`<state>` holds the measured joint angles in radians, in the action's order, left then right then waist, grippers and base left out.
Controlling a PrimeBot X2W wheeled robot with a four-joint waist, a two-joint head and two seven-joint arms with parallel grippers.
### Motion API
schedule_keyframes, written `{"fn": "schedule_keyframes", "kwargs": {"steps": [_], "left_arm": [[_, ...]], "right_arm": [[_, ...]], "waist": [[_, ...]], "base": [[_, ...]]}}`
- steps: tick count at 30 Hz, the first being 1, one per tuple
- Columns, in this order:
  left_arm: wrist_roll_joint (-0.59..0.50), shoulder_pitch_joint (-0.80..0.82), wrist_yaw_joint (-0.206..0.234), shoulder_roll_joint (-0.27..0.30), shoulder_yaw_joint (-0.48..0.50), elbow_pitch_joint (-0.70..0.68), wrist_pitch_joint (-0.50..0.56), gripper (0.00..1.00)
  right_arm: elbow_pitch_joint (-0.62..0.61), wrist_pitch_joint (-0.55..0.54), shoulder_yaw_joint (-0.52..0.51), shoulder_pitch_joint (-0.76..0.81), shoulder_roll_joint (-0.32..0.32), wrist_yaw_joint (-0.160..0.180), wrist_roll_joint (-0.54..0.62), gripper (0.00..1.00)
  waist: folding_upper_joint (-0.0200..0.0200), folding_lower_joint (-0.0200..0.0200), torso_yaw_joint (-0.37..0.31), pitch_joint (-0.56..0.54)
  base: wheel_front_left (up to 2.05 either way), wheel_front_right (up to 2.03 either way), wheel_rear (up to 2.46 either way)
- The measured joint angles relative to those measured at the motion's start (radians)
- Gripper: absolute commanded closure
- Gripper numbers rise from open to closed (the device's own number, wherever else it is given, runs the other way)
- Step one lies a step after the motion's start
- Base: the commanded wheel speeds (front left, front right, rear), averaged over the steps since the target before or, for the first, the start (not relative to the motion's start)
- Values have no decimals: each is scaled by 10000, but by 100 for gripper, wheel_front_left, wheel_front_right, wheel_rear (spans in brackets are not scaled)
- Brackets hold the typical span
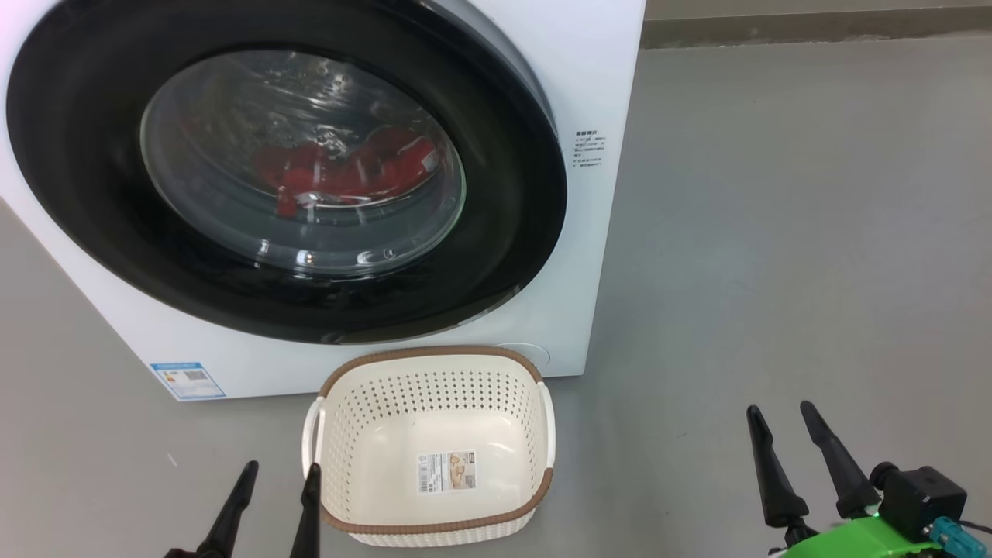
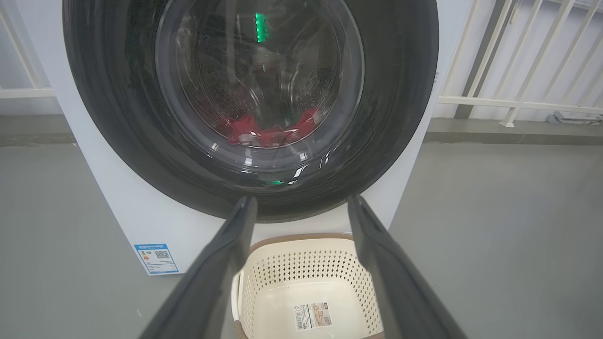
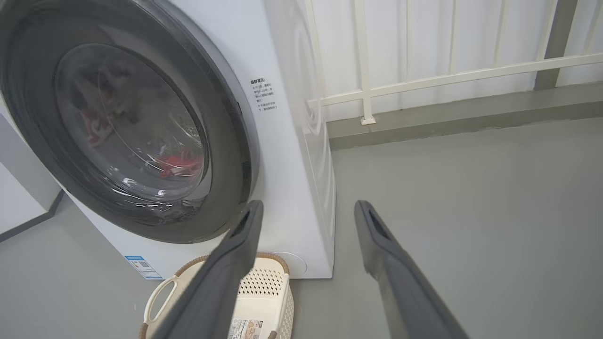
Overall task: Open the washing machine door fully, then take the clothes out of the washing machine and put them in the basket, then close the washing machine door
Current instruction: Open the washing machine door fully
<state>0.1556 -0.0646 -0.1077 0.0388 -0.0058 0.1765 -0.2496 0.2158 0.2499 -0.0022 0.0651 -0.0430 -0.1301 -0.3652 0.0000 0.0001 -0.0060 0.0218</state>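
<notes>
The white washing machine (image 1: 597, 77) stands on the floor. Its round door (image 1: 504, 194), with a glossy black rim, lies against the front. Through the glass porthole the red clothes (image 1: 341, 170) lie low in the drum, as in the left wrist view (image 2: 268, 134). The cream basket (image 1: 434, 356) sits on the floor right before the machine, with just a sticker on its floor. My left gripper (image 1: 283, 466) is open beside the basket's left handle. My right gripper (image 1: 778, 407) is open over bare floor to the right. Both hold nothing.
A blue label sticker (image 1: 187, 380) marks the machine's lower left corner. Grey floor (image 1: 775, 232) stretches to the machine's right. A white railing (image 3: 424, 80) on a low kerb runs behind the machine.
</notes>
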Motion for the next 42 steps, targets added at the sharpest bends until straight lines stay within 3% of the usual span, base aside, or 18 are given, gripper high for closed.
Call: {"fn": "schedule_keyframes", "kwargs": {"steps": [1, 2, 3, 11, 21, 27, 33, 42], "left_arm": [[2, 1, -2, 0, 2, 0, 0, 0], [2, 1, -46, 2, 8, -4, 0, 0], [2, 1, -73, 2, 8, -12, 0, 0], [2, 25, -75, 6, -52, -165, 0, 0], [42, 526, -136, 4, -328, -290, 0, 0], [253, 802, -161, 4, -414, -276, 0, 0], [324, 1126, -163, 2, -568, -268, 0, 0], [487, 1662, -173, -2, -696, -222, 0, 0]], "right_arm": [[-104, 0, 33, -5, 0, 0, -107, 62], [-232, 0, 61, -21, 8, 0, -221, 92], [-376, 4, 77, -43, 15, 0, -433, 100], [-696, 31, 79, -1615, 10, 0, -2545, 100], [-27, 58, 230, -4498, -84, 0, -3735, 100], [911, 58, 986, -5894, -593, 0, -4614, 100], [1703, 50, 1994, -7312, -1233, 0, -6251, 100], [2474, -1749, 3032, -9184, -2301, 0, -8974, 100]], "waist": [[0, 0, 6, 4], [0, 0, 9, 11], [0, 0, 9, 24], [0, 0, 17, 257], [0, 0, 418, 774], [0, 0, 755, 1162], [0, 0, 1050, 1594], [0, 0, 1418, 2262]], "base": [[0, 0, 0], [0, 0, 0], [0, 0, 0], [0, 0, 0], [0, 0, 0], [0, 0, 0], [0, 0, 0], [0, 0, 0]]}}
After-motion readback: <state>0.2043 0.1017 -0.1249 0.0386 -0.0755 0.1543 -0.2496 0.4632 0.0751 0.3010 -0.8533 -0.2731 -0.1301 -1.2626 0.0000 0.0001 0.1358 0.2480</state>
